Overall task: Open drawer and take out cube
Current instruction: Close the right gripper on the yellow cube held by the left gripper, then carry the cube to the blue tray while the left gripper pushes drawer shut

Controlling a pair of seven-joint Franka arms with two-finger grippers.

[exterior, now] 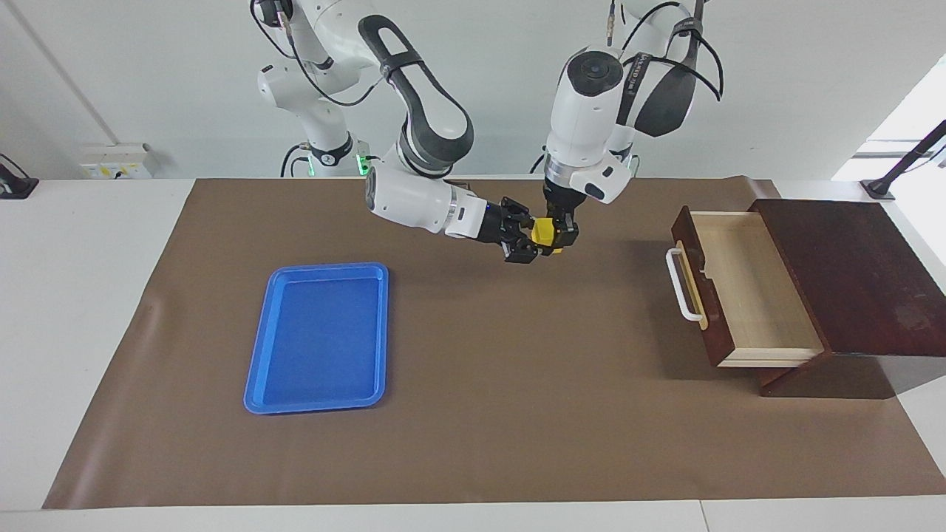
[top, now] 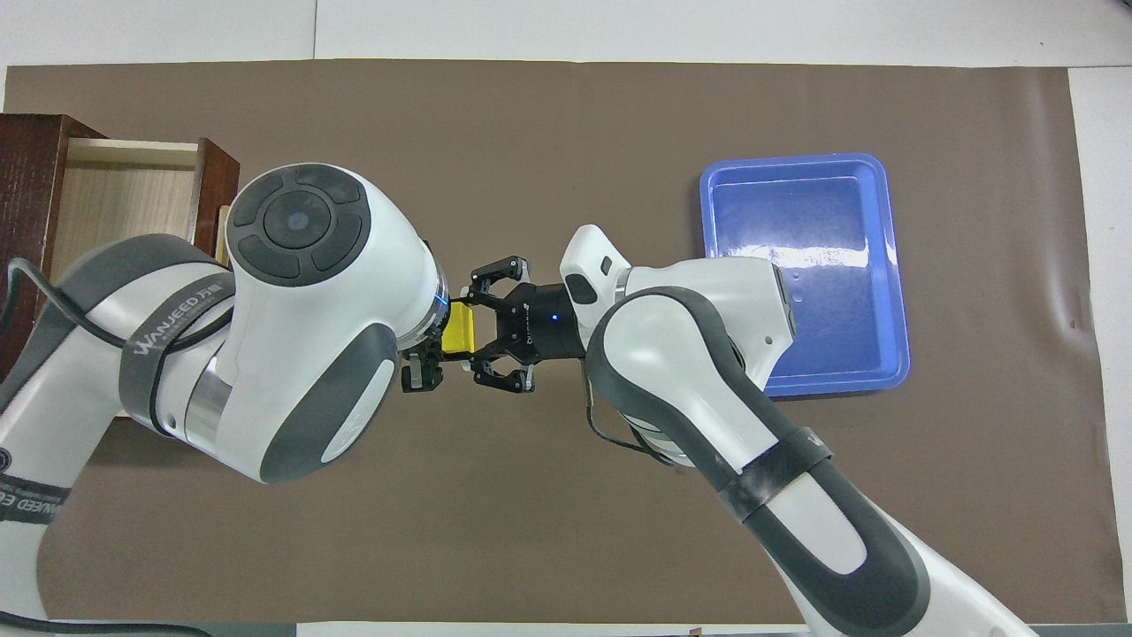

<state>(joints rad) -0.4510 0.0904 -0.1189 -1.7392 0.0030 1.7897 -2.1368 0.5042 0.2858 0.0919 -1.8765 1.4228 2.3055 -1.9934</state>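
Observation:
The drawer of the dark brown wooden box stands pulled out, its pale wood inside bare, its white bar handle facing the middle of the table. The yellow cube hangs in the air over the brown mat, between both grippers. My left gripper points down and is letting go of the cube. My right gripper reaches in sideways, its fingers closed on the cube. In the overhead view my left arm covers most of the left gripper and part of the drawer.
A blue plastic tray lies on the brown mat toward the right arm's end of the table, with nothing in it. It also shows in the overhead view, partly under my right arm.

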